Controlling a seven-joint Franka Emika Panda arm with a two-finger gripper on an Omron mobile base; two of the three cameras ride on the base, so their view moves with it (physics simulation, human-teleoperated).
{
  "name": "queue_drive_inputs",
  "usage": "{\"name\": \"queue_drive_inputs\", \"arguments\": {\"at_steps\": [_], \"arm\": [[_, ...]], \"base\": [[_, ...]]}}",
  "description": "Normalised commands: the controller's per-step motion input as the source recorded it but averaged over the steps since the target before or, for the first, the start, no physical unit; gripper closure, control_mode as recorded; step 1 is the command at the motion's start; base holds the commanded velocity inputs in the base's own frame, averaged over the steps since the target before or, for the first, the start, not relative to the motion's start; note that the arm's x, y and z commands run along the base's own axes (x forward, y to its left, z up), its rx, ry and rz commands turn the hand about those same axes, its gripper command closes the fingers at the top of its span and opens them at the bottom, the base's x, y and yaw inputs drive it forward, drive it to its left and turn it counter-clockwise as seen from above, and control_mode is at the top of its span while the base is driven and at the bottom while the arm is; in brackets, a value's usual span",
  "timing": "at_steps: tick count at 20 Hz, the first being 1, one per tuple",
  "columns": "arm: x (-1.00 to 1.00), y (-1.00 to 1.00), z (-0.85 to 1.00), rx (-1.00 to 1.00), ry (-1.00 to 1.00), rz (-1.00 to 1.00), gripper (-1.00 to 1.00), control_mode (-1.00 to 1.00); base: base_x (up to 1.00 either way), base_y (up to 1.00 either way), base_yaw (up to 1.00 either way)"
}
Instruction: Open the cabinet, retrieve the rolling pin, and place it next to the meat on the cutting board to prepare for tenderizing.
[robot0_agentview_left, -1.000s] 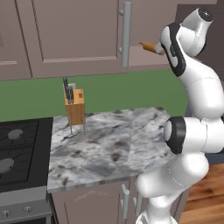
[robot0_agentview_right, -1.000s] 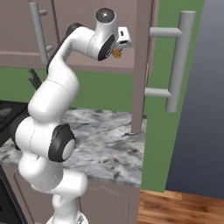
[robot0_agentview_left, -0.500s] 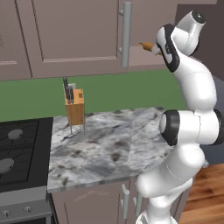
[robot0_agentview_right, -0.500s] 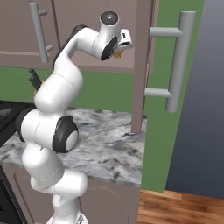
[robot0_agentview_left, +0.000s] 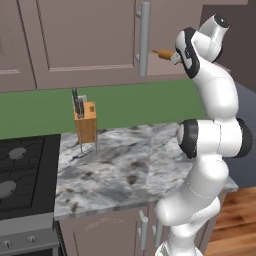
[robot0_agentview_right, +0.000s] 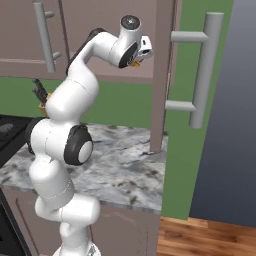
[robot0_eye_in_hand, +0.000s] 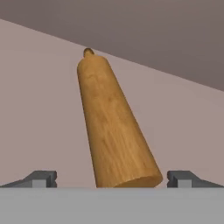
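The rolling pin, an orange-brown wooden cylinder, lies on the shelf inside the open cabinet and points away from the hand. Its far handle shows as a small knob at the top. My gripper is open, and its two fingertips stand on either side of the pin's near end without touching it. From the left base view, one end of the rolling pin pokes out beside my raised hand. The cabinet door is swung open, edge-on, with its long grey bar handle. The meat and the cutting board are out of view.
A knife block stands on the marbled counter near the green back wall. A black stove lies at the left. The neighbouring wall cabinet door is shut. Base cabinets sit under the counter.
The arm has reached further into the cabinet, bringing the hand leftward up to the rolling pin. The jaws have stayed open.
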Motion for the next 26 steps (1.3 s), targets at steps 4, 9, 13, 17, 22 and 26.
{"name": "queue_drive_inputs", "arguments": {"at_steps": [4, 9, 13, 17, 22, 26], "arm": [[0.23, -0.06, -0.01, 0.00, 0.00, 0.04, -1.00, -1.00], [0.18, -0.06, 0.00, 0.00, 0.00, 0.03, -1.00, -1.00], [0.20, -0.02, 0.00, 0.00, 0.00, 0.03, -1.00, -1.00], [0.25, 0.00, -0.11, 0.00, 0.04, 0.04, -1.00, -1.00], [0.30, 0.17, -0.51, -0.02, 0.12, 0.05, 1.00, -1.00], [0.11, 0.15, -0.44, 0.00, 0.09, 0.05, 1.00, -1.00]], "base": [[0.00, 0.00, 0.00], [0.00, 0.00, 0.00], [0.00, 0.00, 0.00], [0.00, 0.00, 0.00], [0.00, 0.00, 0.00], [0.00, 0.00, 0.00]]}}
